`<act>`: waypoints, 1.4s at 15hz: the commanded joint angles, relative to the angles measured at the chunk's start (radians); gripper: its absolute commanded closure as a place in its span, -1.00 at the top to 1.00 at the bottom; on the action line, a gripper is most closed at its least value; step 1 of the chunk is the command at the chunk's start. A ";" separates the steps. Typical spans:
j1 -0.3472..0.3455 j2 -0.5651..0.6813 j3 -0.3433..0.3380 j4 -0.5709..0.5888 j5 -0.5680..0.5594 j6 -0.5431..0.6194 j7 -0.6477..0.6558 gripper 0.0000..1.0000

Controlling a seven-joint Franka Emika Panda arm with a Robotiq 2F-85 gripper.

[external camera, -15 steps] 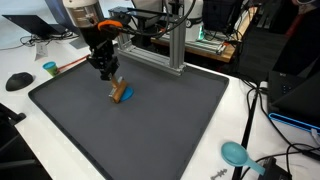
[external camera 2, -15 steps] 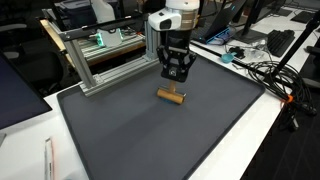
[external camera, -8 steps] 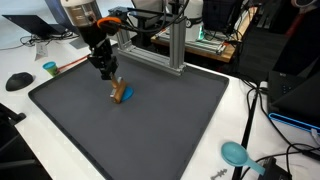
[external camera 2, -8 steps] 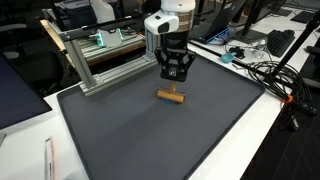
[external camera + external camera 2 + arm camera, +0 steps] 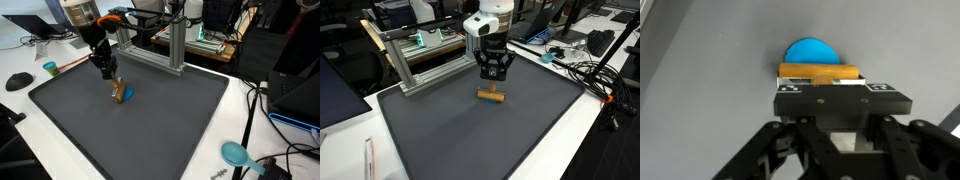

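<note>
Wrist view looks down past the black linkage of the gripper (image 5: 840, 98). The tool's wooden stem sits between its fingers, and the jaws stand about half open. Just beyond the fingertips is the tool's wooden roller (image 5: 820, 71), crosswise to the gripper, with a flat round piece of blue dough showing past it.

In an exterior view the gripper (image 5: 495, 74) hangs pointing straight down over the tool (image 5: 492, 96), holding it by its wooden stem. In an exterior view from another side the gripper (image 5: 106, 74) stands over the wooden roller, and a little of the blue dough shows beside it.

The tool is over the dark grey mat (image 5: 470, 140), nearer the mat's edge that runs along the aluminium frame (image 5: 420, 60) than the opposite edge, and well clear of every corner. The frame stands on the mat, just inside that edge.

Off the mat, in an exterior view, a small teal cup (image 5: 49, 69) and a black mouse (image 5: 18, 81) sit on the table near one corner. A teal round object (image 5: 236, 153) lies by another corner, among cables (image 5: 265, 165)
</note>
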 commanded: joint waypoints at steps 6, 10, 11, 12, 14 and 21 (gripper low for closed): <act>0.002 0.102 0.034 0.055 0.058 -0.087 -0.094 -0.56; -0.004 0.119 0.045 0.085 0.075 -0.133 -0.145 -0.56; -0.004 0.124 0.047 0.092 0.076 -0.142 -0.156 -0.56; -0.003 0.128 0.047 0.100 0.076 -0.156 -0.167 -0.56; 0.001 0.138 0.049 0.119 0.082 -0.201 -0.175 -0.56; 0.018 0.164 0.048 0.142 0.145 -0.341 -0.149 -0.56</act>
